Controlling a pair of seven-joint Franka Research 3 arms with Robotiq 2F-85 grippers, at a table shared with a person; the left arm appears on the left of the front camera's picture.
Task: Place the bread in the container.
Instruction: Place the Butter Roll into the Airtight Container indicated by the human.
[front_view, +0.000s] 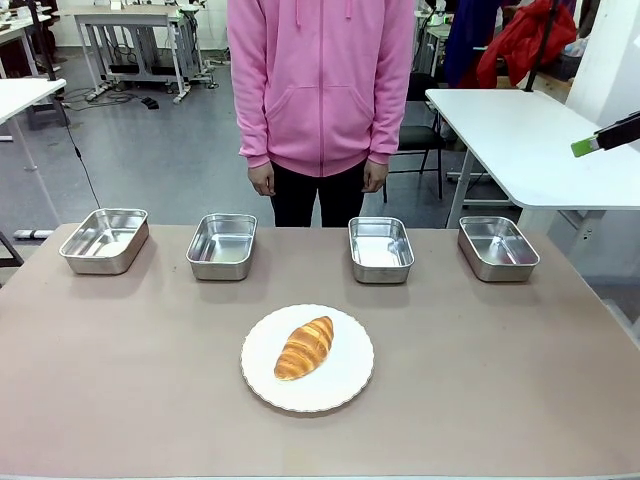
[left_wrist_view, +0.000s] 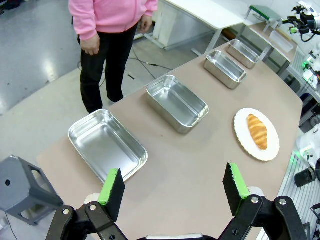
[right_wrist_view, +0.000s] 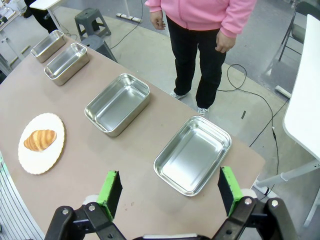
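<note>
Four pans: shiny steel, lined up along the person's side of the table, so far-left pan (front_view: 104, 240), second pan (front_view: 222, 245), third pan (front_view: 381, 249), far-right pan (front_view: 498, 247), all showing bare bottoms.
Croissant (front_view: 304, 347): lay slantwise on the white plate (front_view: 345, 378), mid-table and nearer the robot's edge, in front of the gap between the second and third pans. It wasn't in any pan.
Person (front_view: 320, 90): pink hoodie, stood at the far edge with both hands hanging down.
Front cam extra: the whole row seen square-on, plus one green-padded fingertip (front_view: 585, 146) poking in high at the right edge.
Left wrist cam extra: the left claw (left_wrist_view: 173, 187) itself, pads spread wide with nothing between them, hovering over the table's left end. The far-left pan sat just past its left pad, and a grey stool (left_wrist_view: 25, 190) stood off the table's corner.
Croissant vs left claw: up and to the right of the right-hand pad in that picture, well apart.
Right wrist cam extra: the right claw (right_wrist_view: 169, 189), pads also spread wide and gripping nothing, with the far-right pan lying just beyond and between the pads. A black cable (right_wrist_view: 260, 107) trailed over the floor.
Croissant vs right claw: way off at picture left on its plate, well apart.
</note>
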